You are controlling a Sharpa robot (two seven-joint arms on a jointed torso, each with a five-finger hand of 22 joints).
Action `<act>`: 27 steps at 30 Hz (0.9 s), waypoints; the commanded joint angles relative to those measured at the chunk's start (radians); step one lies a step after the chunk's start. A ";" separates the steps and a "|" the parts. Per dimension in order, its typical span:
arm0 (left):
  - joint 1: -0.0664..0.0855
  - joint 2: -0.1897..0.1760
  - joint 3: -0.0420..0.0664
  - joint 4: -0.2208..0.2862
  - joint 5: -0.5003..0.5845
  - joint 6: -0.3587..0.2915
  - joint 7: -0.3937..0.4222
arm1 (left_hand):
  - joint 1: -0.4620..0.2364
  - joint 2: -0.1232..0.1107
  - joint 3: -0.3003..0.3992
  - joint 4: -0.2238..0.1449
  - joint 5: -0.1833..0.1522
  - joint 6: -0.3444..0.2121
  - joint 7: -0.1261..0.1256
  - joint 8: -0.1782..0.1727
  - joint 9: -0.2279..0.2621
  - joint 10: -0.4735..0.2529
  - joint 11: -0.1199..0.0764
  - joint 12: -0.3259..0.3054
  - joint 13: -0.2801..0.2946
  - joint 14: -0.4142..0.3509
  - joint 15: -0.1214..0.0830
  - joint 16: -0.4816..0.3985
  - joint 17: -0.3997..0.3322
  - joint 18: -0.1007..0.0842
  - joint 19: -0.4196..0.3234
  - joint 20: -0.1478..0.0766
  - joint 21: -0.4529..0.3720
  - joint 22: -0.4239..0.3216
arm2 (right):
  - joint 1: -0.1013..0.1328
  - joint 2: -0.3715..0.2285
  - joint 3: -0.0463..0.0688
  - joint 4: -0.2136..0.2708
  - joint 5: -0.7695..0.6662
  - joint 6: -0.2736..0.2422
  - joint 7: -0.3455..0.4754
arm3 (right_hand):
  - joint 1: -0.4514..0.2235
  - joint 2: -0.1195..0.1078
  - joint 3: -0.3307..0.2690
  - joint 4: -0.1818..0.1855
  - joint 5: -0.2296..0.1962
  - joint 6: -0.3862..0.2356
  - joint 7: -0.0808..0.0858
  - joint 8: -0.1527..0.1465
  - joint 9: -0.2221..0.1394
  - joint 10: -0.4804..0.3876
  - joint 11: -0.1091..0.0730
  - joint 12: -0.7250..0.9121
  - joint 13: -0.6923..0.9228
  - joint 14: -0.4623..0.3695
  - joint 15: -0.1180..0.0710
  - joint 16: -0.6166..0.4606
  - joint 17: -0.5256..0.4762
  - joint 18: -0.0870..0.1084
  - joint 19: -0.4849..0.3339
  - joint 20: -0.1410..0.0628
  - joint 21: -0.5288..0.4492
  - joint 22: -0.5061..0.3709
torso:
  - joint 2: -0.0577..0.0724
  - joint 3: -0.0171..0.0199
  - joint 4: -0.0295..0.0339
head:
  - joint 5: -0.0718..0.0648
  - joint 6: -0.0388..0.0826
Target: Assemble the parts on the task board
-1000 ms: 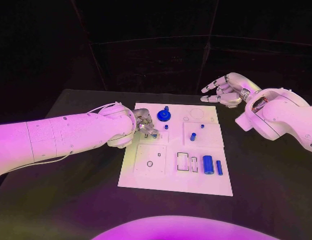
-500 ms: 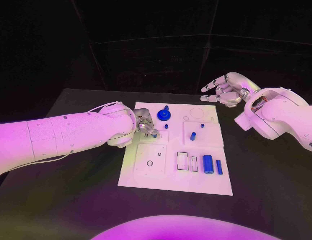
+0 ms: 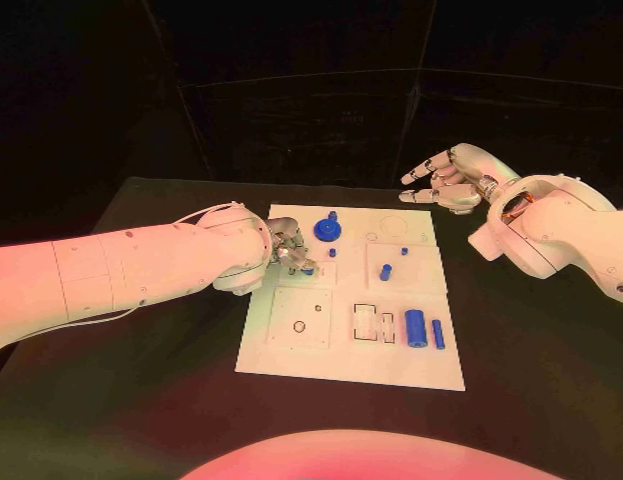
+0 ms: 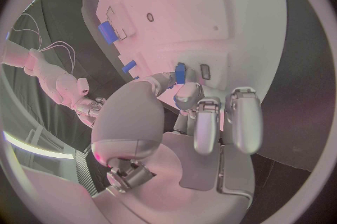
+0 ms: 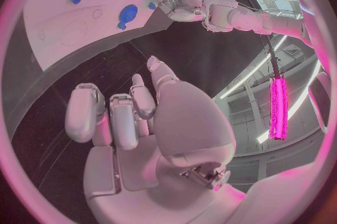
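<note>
The white task board [image 3: 398, 365] lies in the middle of the black table. My left hand [image 3: 290, 255] hovers low over the board's left upper part and pinches a small blue piece [image 4: 180, 72] between thumb and fingertip, close to a small slot [image 4: 204, 71]. On the board are a round blue disc with a knob [image 3: 327, 231], a short blue peg [image 3: 385, 272], a blue cylinder [image 3: 415, 327] and a thin blue bar [image 3: 437, 334]. My right hand [image 3: 448, 180] is raised beyond the board's far right corner, fingers apart, holding nothing.
Two pale blocks [image 3: 370, 323] sit in recesses left of the blue cylinder. Black table [image 3: 124, 400] surrounds the board on all sides. My left forearm [image 3: 138, 270] lies across the table's left side.
</note>
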 commanded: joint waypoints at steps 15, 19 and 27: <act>-0.002 0.005 -0.002 -0.003 -0.005 0.040 -0.006 | -0.046 -0.001 0.126 -0.121 0.001 0.005 -0.016 0.016 0.011 0.011 -0.004 -0.001 0.001 0.106 -0.013 0.003 0.263 -0.018 0.024 -0.011 0.003 0.025 | 0.002 0.007 0.001 0.000 -0.005 -0.002 0.004 | 0.005 0.001 -0.003 0.000 0.008 -0.003 -0.001 0.007 -0.001 -0.003 -0.005 -0.001 0.001 0.062 -0.007 -0.004 0.053 0.018 0.000 -0.004 -0.006 -0.001 | 0.001 0.0001 -0.0030 | -0.001 -0.002; -0.002 0.008 -0.002 -0.008 -0.003 0.045 -0.006 | -0.076 -0.004 0.094 -0.102 -0.002 0.009 -0.020 0.018 0.012 0.013 -0.008 0.001 0.003 0.106 -0.015 0.003 0.263 -0.018 0.025 -0.013 0.003 0.027 | 0.002 0.009 0.001 -0.002 -0.005 -0.001 0.004 | 0.005 0.001 -0.003 0.000 0.008 -0.003 -0.001 0.007 -0.001 -0.003 -0.005 -0.001 0.001 0.062 -0.007 -0.004 0.053 0.018 0.000 -0.004 -0.006 -0.001 | 0.001 0.0008 -0.0016 | -0.003 -0.004; -0.002 0.017 -0.002 -0.019 0.004 0.051 -0.006 | -0.110 -0.003 0.049 -0.077 -0.002 0.020 -0.023 0.015 0.009 0.014 -0.010 0.006 0.008 0.106 -0.018 0.003 0.263 -0.019 0.027 -0.016 0.006 0.033 | 0.002 0.012 0.001 -0.004 -0.005 0.001 0.004 | 0.004 0.003 -0.004 0.001 0.010 -0.003 -0.001 0.008 -0.001 -0.004 -0.005 -0.002 -0.001 0.062 -0.007 -0.004 0.053 0.018 0.000 -0.005 -0.006 -0.002 | 0.000 0.0006 -0.0009 | -0.004 -0.004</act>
